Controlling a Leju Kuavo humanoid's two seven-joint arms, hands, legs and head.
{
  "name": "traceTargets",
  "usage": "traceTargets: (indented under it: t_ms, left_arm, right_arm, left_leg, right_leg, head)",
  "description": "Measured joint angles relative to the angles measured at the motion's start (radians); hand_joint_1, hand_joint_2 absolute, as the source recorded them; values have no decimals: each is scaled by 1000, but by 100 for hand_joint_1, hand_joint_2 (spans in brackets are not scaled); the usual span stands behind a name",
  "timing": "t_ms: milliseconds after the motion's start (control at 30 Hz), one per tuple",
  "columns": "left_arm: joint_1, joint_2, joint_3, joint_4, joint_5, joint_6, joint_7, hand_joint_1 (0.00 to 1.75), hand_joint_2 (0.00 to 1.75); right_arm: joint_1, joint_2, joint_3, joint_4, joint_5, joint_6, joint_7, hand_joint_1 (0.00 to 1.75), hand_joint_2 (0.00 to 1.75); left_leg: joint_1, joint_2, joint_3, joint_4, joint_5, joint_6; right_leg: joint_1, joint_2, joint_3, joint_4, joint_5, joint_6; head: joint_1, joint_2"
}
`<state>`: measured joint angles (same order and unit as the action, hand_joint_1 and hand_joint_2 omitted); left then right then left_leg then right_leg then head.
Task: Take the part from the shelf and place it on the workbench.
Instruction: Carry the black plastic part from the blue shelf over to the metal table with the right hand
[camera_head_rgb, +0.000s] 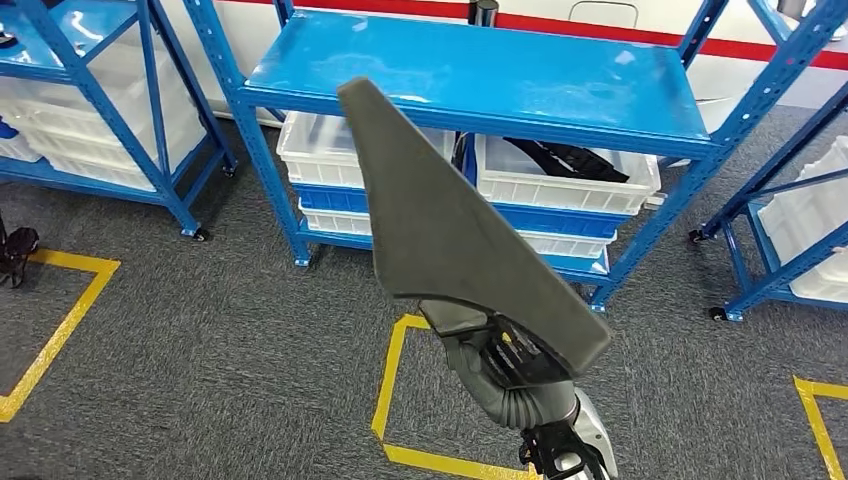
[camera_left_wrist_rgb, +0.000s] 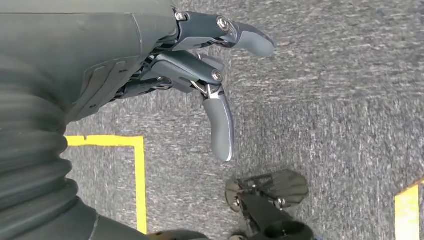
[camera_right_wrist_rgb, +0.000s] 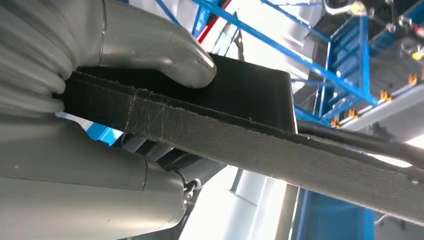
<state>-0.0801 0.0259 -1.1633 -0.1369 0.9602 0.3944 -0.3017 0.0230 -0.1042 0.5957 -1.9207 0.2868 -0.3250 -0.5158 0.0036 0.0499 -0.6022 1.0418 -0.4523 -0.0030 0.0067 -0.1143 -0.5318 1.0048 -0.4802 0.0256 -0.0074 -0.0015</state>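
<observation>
A long dark grey wedge-shaped part (camera_head_rgb: 450, 215) rises in the middle of the head view, held at its lower end by my right hand (camera_head_rgb: 500, 350). It stands in front of the blue shelf (camera_head_rgb: 470, 70). From the right wrist camera, the thumb (camera_right_wrist_rgb: 165, 50) presses on one face of the flat part (camera_right_wrist_rgb: 240, 135) while the rest of the hand supports the other face. My left hand (camera_left_wrist_rgb: 200, 70) hangs over the grey carpet with its fingers (camera_left_wrist_rgb: 220, 125) apart and nothing in them.
White crates (camera_head_rgb: 565, 180) sit on the lower levels of the blue shelf. More blue racks with white bins stand at the left (camera_head_rgb: 100, 110) and right (camera_head_rgb: 800, 220). Yellow tape squares (camera_head_rgb: 400, 400) mark the grey carpet.
</observation>
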Motion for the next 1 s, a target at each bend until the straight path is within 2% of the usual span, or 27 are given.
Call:
traceTargets:
  t_ms: [33, 67, 100, 167, 233, 267, 300, 333, 367, 400, 433, 467, 533, 567, 600, 633, 667, 700, 733, 767, 800, 833, 900, 933, 967, 1000]
  left_arm:
    - [0, 0, 0, 0, 1, 0, 0, 0, 175]
    - [1, 0, 0, 0, 1, 0, 0, 0, 175]
    - [2, 1, 0, 0, 2, 0, -1, 0, 175]
    - [2, 2, 0, 1, 4, -1, -3, 0, 175]
    - [1, 2, 0, 1, 4, -2, -4, 0, 175]
    - [2, 2, 0, 2, 4, -3, -4, 0, 175]
    - [4, 2, 0, 2, 4, -3, -4, 0, 175]
    - [5, 2, -1, 3, 4, -2, -5, 0, 175]
    - [5, 2, -1, 3, 4, -2, -5, 0, 175]
    - [5, 3, -2, 3, 5, -2, -5, 0, 175]
    - [4, 3, -3, 3, 5, -2, -6, 0, 175]
    - [4, 3, -5, 3, 6, -2, -8, 0, 175]
    - [7, 5, -8, 4, 8, 0, -12, 0, 175]
    - [9, 6, -10, 5, 9, 2, -14, 0, 175]
    - [11, 8, -11, 6, 10, 3, -16, 0, 175]
    - [11, 8, -13, 6, 11, 4, -18, 0, 175]
    - [10, 8, -14, 6, 11, 4, -19, 0, 175]
    - [9, 8, -15, 6, 11, 4, -19, 0, 175]
    - [8, 8, -16, 6, 11, 4, -20, 0, 175]
    - [8, 9, -16, 6, 11, 4, -20, 0, 175]
    - [8, 10, -17, 6, 11, 4, -21, 0, 175]
    - [9, 13, -18, 6, 12, 4, -24, 0, 175]
    - [7, 22, -19, 6, 16, 5, -40, 0, 175]
    - [6, 27, -19, 6, 20, 4, -52, 0, 175]
    - [5, 32, -19, 6, 24, 3, -64, 0, 175]
    - [6, 37, -19, 7, 29, 2, -74, 0, 175]
  right_arm:
    - [0, 0, -1, 0, 1, 0, 0, 175, 175]
    - [-1, 0, -1, 0, 2, 0, 0, 175, 175]
    - [-1, 0, -2, 0, 2, -1, 0, 175, 175]
    - [3, -1, -3, 0, 4, -1, -1, 175, 175]
    - [13, -4, -4, 0, 7, -2, -4, 175, 175]
    - [19, -5, -4, 0, 9, -3, -6, 175, 175]
    - [24, -7, -4, 0, 11, -3, -8, 175, 175]
    - [27, -7, -4, 0, 13, -4, -10, 175, 175]
    - [29, -8, -4, 0, 15, -4, -12, 175, 175]
    - [30, -8, -4, -1, 16, -4, -15, 175, 175]
    - [32, -8, -4, -2, 17, -4, -16, 175, 175]
    - [35, -8, -4, -3, 17, -4, -18, 175, 175]
    - [38, -8, -4, -3, 14, -4, -20, 175, 175]
    - [39, -8, -4, -3, 12, -3, -20, 175, 175]
    - [39, -7, -4, -3, 9, -2, -21, 175, 175]
    - [40, -6, -4, -3, 6, 1, -22, 175, 175]
    - [41, -5, -4, -3, 2, 3, -23, 175, 175]
    - [42, -4, -5, -3, -1, 5, -24, 175, 175]
    - [42, -4, -5, -2, -4, 7, -24, 175, 175]
    - [41, -3, -5, -2, -6, 8, -24, 175, 175]
    - [41, -2, -5, -1, -8, 9, -24, 175, 175]
    - [39, 0, -6, 0, -9, 9, -24, 175, 175]
    - [33, 5, -8, 3, -14, 12, -23, 175, 175]
    - [29, 7, -10, 4, -18, 14, -22, 175, 175]
    - [26, 8, -12, 6, -22, 17, -21, 175, 175]
    - [23, 10, -13, 8, -26, 19, -20, 175, 175]
  left_leg:
    - [0, -12, -3, -1, 3, 7]
    - [1, -24, -6, -3, 7, 13]
    - [3, -35, -9, -5, 11, 19]
    - [6, -57, -16, -6, 18, 30]
    - [5, -83, -25, -6, 24, 37]
    - [5, -97, -28, -6, 26, 38]
    - [5, -112, -31, -6, 29, 38]
    - [5, -126, -32, -6, 33, 36]
    - [6, -139, -33, -6, 36, 33]
    - [4, -152, -35, -5, 39, 30]
    - [3, -163, -36, -5, 42, 25]
    - [3, -173, -38, -6, 45, 19]
    - [5, -191, -43, -10, 53, 6]
    - [5, -182, -47, -6, 51, 1]
    - [5, -159, -56, 10, 39, -2]
    - [3, -127, -73, 48, 13, -6]
    - [3, -93, -97, 106, -24, -8]
    - [4, -73, -125, 174, -61, -13]
    - [6, -63, -150, 235, -88, -17]
    - [8, -59, -160, 267, -97, -20]
    - [9, -56, -150, 261, -89, -22]
    - [10, -48, -120, 215, -65, -23]
    - [8, -11, -39, 80, -16, -21]
    - [5, 4, -12, 30, -2, -16]
    - [2, 12, -1, 5, 3, -10]
    - [-2, 5, -3, -1, 2, -2]
  right_leg:
    - [-1, -7, -2, 0, -1, 4]
    - [-3, 2, -7, 8, -7, 8]
    - [-6, 23, -18, 31, -23, 9]
    - [-10, 82, -70, 139, -74, 5]
    - [-11, 105, -133, 263, -117, 2]
    - [-11, 109, -146, 286, -120, 5]
    - [-11, 112, -139, 270, -108, 11]
    - [-12, 121, -113, 218, -85, 17]
    - [-13, 143, -76, 146, -59, 22]
    - [-13, 164, -43, 80, -37, 21]
    - [-13, 181, -20, 35, -24, 18]
    - [-11, 190, -9, 12, -17, 12]
    - [-8, 170, -4, 5, -10, -2]
    - [-9, 158, -1, 1, -4, -9]
    - [-11, 145, 3, -2, 0, -16]
    - [-13, 131, 3, -6, 4, -21]
    - [-11, 116, 3, -6, 5, -23]
    - [-10, 102, 2, -6, 5, -24]
    - [-8, 86, 1, -6, 5, -24]
    - [-7, 71, 0, -6, 5, -24]
    - [-7, 56, 0, -5, 4, -24]
    - [-8, 42, 0, -5, 4, -24]
    - [-4, 17, 2, -2, 1, -20]
    - [0, 7, 2, 0, -2, -16]
    - [5, -2, 1, 1, -4, -13]
    - [7, -12, 0, 1, -4, -9]
  head:
    - [1, 0]
    - [1, 0]
    - [3, 0]
    - [7, 0]
    - [8, 0]
    - [8, 0]
    - [8, 0]
    - [8, 0]
    - [8, 0]
    - [8, 0]
    - [8, 0]
    - [7, 0]
    - [7, 0]
    - [7, 0]
    - [5, 0]
    - [3, 0]
    - [2, 0]
    - [1, 0]
    - [1, 0]
    - [1, 0]
    - [1, 0]
    - [1, 0]
    - [0, 0]
    - [2, 0]
    - [3, 0]
    - [4, 0]
